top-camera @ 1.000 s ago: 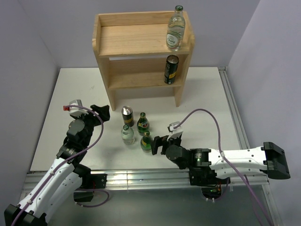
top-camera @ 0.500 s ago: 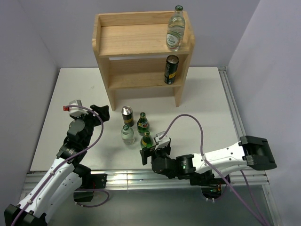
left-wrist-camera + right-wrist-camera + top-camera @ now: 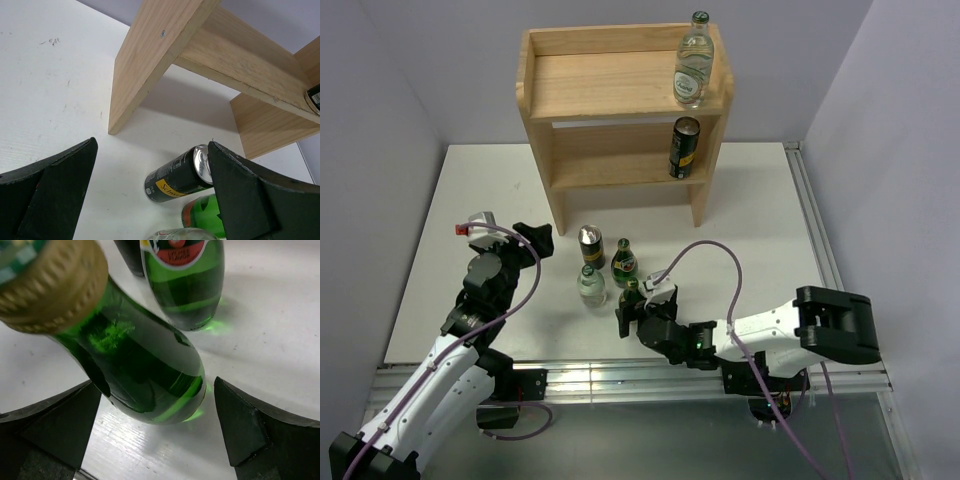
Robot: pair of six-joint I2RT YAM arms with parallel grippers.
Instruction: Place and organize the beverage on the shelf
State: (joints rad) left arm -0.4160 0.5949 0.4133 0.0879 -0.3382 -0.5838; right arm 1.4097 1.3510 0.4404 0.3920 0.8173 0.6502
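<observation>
The light wood shelf (image 3: pixel 610 95) stands at the back, with a clear green-capped bottle (image 3: pixel 692 60) on its top board and a dark can (image 3: pixel 683 148) on the lower board. On the table stand a dark can (image 3: pixel 591 246) (image 3: pixel 180 175), a clear bottle (image 3: pixel 590 287), a far green bottle (image 3: pixel 624 262) (image 3: pixel 185 285) and a near green bottle (image 3: pixel 631 294) (image 3: pixel 145 370). My right gripper (image 3: pixel 632 318) (image 3: pixel 156 385) is open, its fingers flanking the near green bottle's base without touching. My left gripper (image 3: pixel 535 240) (image 3: pixel 152 150) is open and empty, left of the cluster, facing the can.
The shelf's left side panel (image 3: pixel 150 60) stands just beyond the left gripper. A purple cable (image 3: pixel 720 260) loops over the right arm. The table's metal rail (image 3: pixel 580 378) runs along the near edge, and grey walls close in on both sides.
The right arm has swung left and forward, bringing its open fingers around the near green bottle. The left arm and all the drinks have stayed put.
</observation>
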